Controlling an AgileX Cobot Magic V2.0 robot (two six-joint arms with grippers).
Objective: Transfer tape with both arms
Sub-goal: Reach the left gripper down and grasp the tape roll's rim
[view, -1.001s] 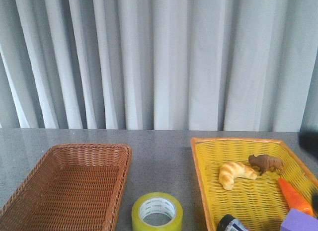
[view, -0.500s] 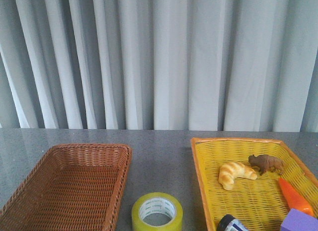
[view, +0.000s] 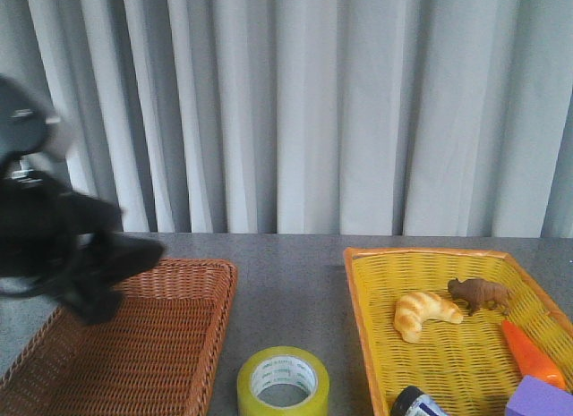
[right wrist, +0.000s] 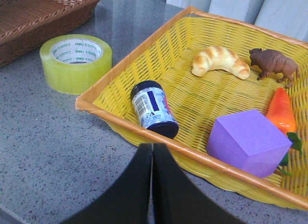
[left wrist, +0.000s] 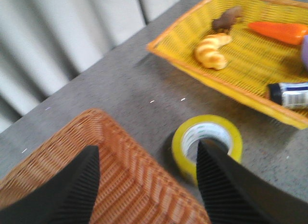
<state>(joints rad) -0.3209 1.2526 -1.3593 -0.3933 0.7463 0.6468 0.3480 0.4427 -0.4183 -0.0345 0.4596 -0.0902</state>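
Note:
The tape (view: 283,381), a wide yellow-green roll with a white printed core, lies flat on the grey table between the two baskets. It also shows in the left wrist view (left wrist: 208,143) and the right wrist view (right wrist: 76,62). My left arm (view: 67,241) is in view above the brown basket (view: 192,291). My left gripper (left wrist: 147,154) is open and empty, high over that basket's corner, with one finger (left wrist: 219,185) in front of the tape. My right gripper (right wrist: 152,154) is shut and empty, low over the table by the yellow basket's near rim.
The yellow basket (view: 358,295) at the right holds a toy croissant (view: 425,313), a brown toy animal (view: 481,293), an orange carrot (view: 530,353), a purple block (right wrist: 245,139) and a small dark jar with a white label (right wrist: 153,108). Grey curtains hang behind the table.
My left arm has come into the front view from the left, above the brown basket. The dark shape at the right edge one second ago is gone. The tape has not moved.

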